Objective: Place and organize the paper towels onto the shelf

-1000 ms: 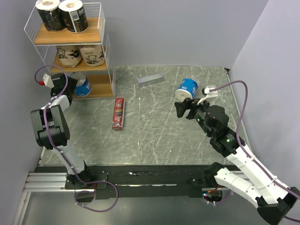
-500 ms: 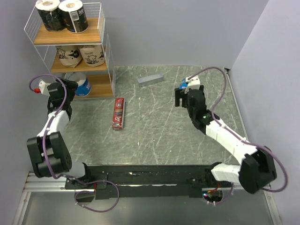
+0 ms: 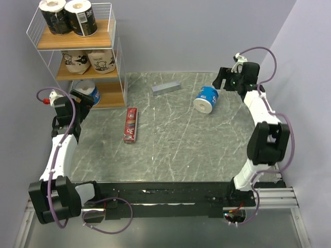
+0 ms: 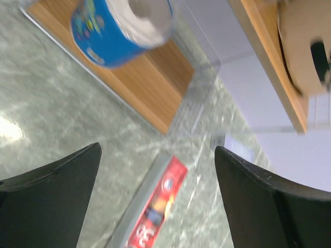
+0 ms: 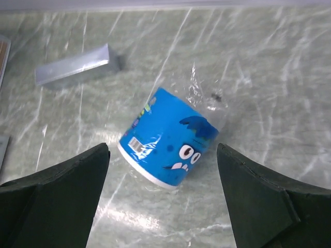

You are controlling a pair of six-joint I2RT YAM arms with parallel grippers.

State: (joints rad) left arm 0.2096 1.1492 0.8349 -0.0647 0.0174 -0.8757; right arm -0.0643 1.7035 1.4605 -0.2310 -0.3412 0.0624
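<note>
The shelf [image 3: 116, 62] stands at the back left. It holds two black paper towels [image 3: 67, 15] on the top board and two tan ones [image 3: 88, 60] on the middle board. A blue-and-white roll [image 3: 91, 93] [image 4: 121, 28] stands on the bottom board. My left gripper [image 3: 81, 98] [image 4: 156, 155] is open and empty just in front of that board, apart from the roll. Another blue roll [image 3: 207, 98] [image 5: 168, 137] lies tilted on the table. My right gripper [image 3: 223, 80] [image 5: 163, 150] hovers open beyond it at the back right, touching nothing.
A flat red box [image 3: 131, 124] [image 4: 158, 212] lies on the table right of the shelf. A grey bar [image 3: 166, 87] [image 5: 75, 64] lies near the back wall. Walls close the table at the back and right.
My left gripper opened and drew back from the bottom board, leaving the blue roll there. My right arm swung from near the table roll, past it, to the back right corner.
</note>
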